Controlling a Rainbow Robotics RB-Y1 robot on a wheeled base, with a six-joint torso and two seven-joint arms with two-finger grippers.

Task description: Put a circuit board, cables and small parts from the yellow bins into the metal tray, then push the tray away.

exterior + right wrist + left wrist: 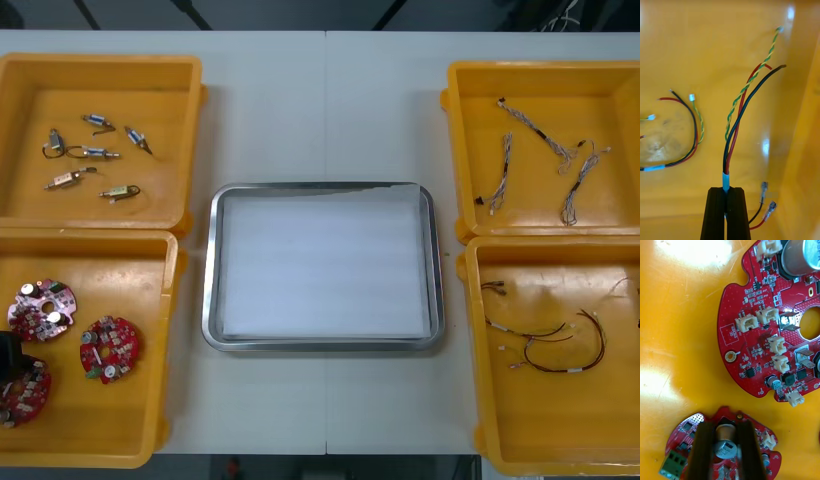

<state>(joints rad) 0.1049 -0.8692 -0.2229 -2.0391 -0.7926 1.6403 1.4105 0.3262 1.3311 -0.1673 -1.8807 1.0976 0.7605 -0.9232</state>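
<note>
With the left pincer clamped on a circuit board in the lower-left yellow bin and the right pincer pinched on a cable in the lower-right bin, lift each straight up, clearing bin walls, before crossing to the central metal tray.

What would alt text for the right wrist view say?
The right gripper is shut on a cable of black, red and twisted green-yellow wires, inside a yellow bin. A second cable lies curved nearby.
</note>
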